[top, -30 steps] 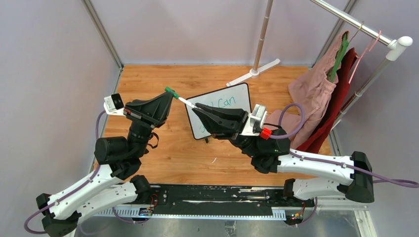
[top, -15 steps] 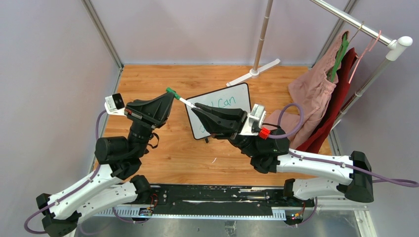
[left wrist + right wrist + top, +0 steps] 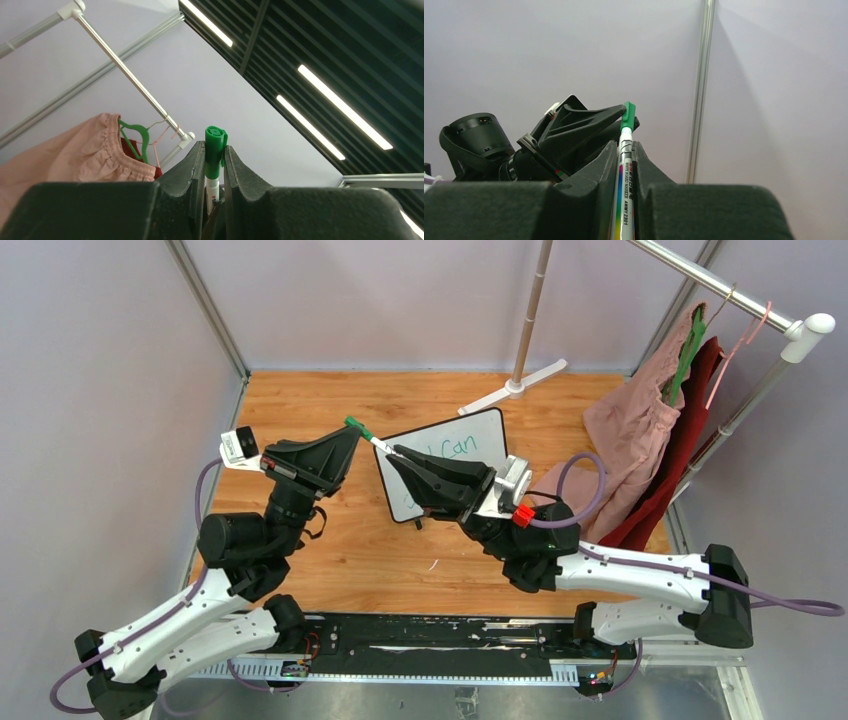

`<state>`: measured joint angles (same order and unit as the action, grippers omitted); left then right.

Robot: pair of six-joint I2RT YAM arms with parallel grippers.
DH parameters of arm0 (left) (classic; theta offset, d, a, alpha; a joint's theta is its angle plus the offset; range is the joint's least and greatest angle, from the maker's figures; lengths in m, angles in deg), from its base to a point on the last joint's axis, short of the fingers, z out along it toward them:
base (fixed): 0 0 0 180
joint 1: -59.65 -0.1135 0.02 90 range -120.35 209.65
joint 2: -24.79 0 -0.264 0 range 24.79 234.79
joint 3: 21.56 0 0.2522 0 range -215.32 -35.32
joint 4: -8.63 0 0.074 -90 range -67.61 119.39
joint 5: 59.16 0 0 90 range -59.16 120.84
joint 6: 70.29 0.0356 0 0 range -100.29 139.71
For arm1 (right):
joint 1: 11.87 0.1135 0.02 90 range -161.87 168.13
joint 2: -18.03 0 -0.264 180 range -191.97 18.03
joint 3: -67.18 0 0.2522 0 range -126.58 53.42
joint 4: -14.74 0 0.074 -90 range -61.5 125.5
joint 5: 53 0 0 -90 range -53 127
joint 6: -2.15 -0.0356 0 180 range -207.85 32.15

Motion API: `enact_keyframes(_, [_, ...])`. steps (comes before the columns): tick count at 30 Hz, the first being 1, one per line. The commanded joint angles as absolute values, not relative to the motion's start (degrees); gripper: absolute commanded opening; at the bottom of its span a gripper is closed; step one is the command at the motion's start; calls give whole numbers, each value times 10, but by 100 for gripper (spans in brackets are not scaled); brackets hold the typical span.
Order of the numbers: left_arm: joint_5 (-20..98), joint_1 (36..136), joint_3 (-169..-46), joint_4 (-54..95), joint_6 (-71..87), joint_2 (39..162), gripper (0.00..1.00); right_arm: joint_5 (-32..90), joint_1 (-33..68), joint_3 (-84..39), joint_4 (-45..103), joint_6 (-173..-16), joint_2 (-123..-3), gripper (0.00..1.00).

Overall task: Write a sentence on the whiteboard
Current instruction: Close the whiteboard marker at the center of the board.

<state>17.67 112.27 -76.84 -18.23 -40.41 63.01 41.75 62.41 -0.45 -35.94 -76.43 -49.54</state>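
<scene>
The whiteboard (image 3: 482,430) lies on the wooden table, right of centre. Of the green sentence only "Can" (image 3: 458,447) shows; the rest is hidden under my right gripper. A white marker (image 3: 380,444) with a green cap (image 3: 354,426) is held in the air between both grippers. My left gripper (image 3: 348,437) is shut on the cap (image 3: 215,142). My right gripper (image 3: 393,453) is shut on the barrel (image 3: 623,200), above the board's left part. In the right wrist view the cap (image 3: 628,114) meets the left gripper's fingers (image 3: 589,122).
A clothes rack with a pink garment (image 3: 640,415) and a red one (image 3: 690,430) stands at the right. Its white foot (image 3: 512,388) and pole rise behind the board. Grey walls enclose the table. A black rail (image 3: 440,640) runs along the near edge.
Both grippers and the marker have shifted slightly: the left gripper moved a little right, the right gripper a little left. Both grips are unchanged.
</scene>
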Motion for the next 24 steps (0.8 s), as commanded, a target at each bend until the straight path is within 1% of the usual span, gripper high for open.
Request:
enact_keyframes(1, [197, 1124, -776, -168, -380, 637, 0, 458, 641, -23, -388, -704, -510, 0])
enact_keyframes(9, [204, 1124, -779, -169, -391, 652, 0, 480, 651, -15, -444, -665, -535, 0])
enact_keyframes(17, [215, 1124, -777, -169, -405, 661, 0, 466, 651, -14, -466, -666, -543, 0])
enact_keyframes(24, [248, 1124, -783, -169, -420, 682, 0, 454, 651, -11, -488, -672, -547, 0])
